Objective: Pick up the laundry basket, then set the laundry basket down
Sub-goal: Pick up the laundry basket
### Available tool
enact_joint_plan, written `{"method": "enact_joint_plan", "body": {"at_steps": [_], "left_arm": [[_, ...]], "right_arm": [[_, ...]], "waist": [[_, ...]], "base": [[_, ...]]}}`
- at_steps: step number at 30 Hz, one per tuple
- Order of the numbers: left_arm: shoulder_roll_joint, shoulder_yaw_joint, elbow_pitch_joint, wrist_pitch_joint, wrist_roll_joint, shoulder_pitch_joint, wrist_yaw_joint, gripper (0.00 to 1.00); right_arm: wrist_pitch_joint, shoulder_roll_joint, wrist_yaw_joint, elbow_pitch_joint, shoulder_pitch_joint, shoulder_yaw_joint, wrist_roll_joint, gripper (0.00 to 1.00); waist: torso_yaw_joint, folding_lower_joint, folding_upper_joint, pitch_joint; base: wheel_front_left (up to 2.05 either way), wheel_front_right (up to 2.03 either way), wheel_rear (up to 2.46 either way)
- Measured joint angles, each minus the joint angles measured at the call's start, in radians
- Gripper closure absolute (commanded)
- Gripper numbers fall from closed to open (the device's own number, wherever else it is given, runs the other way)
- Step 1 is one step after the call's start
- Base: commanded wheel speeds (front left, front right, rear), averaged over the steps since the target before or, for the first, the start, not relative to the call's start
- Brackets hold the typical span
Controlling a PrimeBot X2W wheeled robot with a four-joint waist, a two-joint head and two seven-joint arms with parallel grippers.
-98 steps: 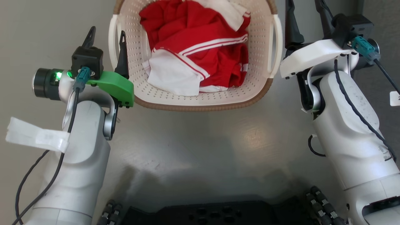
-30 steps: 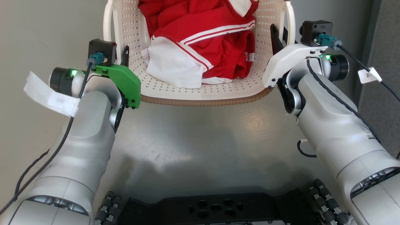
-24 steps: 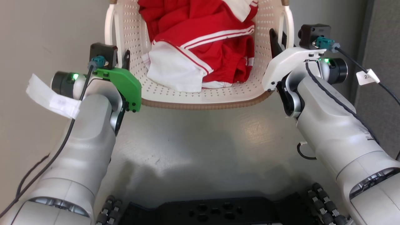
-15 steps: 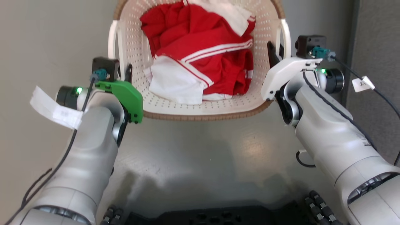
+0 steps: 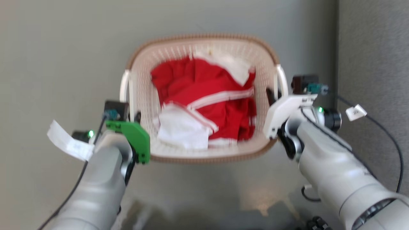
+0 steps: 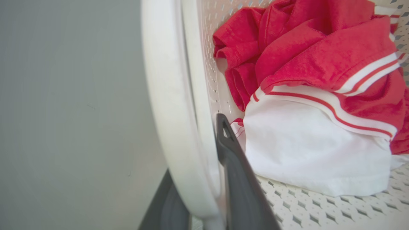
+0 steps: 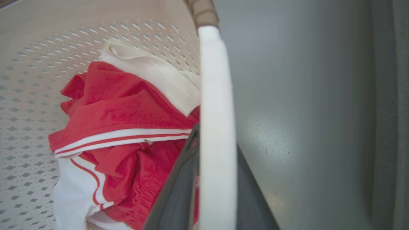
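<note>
My left claw [image 6: 204,179] and right claw [image 7: 217,179], which stood open beside the white handles [image 6: 166,95] seconds ago, now pinch them tight. The laundry basket [image 5: 204,37] rests between them, seemingly still on the floor [image 5: 64,64]; I judge the lift not yet begun.

I see laundry basket [image 5: 204,37] centred in head view, picture blurred. Red and white clothes [image 5: 207,105] heaped inside. Left gripper [image 5: 131,112] at left white handle [image 5: 124,88], right gripper [image 5: 275,94] at right white handle [image 5: 282,80]. Finger closure unclear to me. Grey floor [image 5: 64,64] around.
</note>
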Motion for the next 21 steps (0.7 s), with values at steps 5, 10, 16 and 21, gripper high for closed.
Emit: {"method": "enact_joint_plan", "body": {"at_steps": [5, 10, 16, 21], "left_arm": [[-0.001, -0.021, 0.01, 0.03, -0.04, 0.058, -0.009, 1.0], [-0.002, -0.035, 0.01, 0.043, -0.056, 0.101, -0.009, 1.0], [-0.001, -0.054, 0.008, 0.052, -0.089, 0.157, -0.01, 1.0], [0.001, -0.073, 0.008, 0.06, -0.101, 0.204, -0.01, 1.0]], "right_arm": [[0.054, 0.002, 0.015, 0.017, 0.057, 0.029, 0.032, 1.0], [0.083, 0.002, 0.023, 0.018, 0.095, 0.053, 0.057, 1.0], [0.099, 0.002, 0.023, 0.015, 0.144, 0.08, 0.077, 1.0], [0.101, 0.002, 0.026, 0.01, 0.191, 0.103, 0.106, 1.0]], "waist": [[-0.001, 0.0, 0.0, -0.069], [0.002, 0.0, 0.0, -0.139], [0.007, 0.0, 0.0, -0.224], [0.011, -0.0001, 0.0, -0.295]], "base": [[0.0, 0.0, 0.0], [0.0, 0.0, 0.0], [0.0, 0.0, 0.0], [0.0, 0.0, 0.0]]}}
